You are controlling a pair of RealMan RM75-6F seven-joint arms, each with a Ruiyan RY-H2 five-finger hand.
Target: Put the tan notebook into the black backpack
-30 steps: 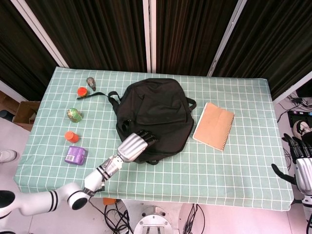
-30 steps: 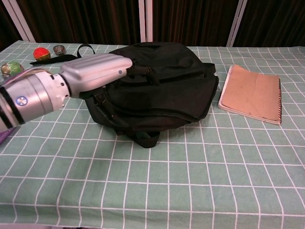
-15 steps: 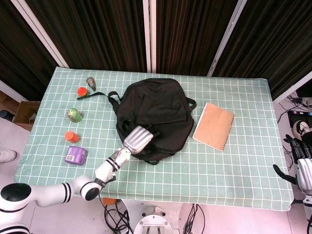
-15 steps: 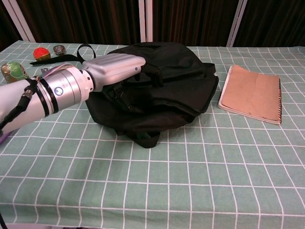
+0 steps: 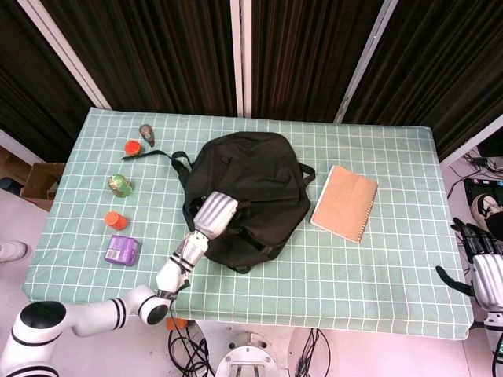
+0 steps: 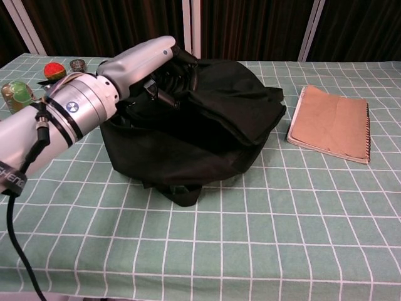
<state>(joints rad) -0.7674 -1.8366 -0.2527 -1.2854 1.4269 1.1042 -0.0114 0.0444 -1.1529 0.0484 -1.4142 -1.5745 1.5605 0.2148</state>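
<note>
- Tan notebook [image 5: 345,203] lay flat right of centre on the tabletop [image 5: 377,267], just beside the black backpack [image 5: 251,184], untouched.
- Left hand [image 5: 214,214] gripped the backpack's near-left fabric, lifting it.
- Right hand [image 5: 481,263] at lower-right edge, off the tabletop, fingers apart, empty.
</note>
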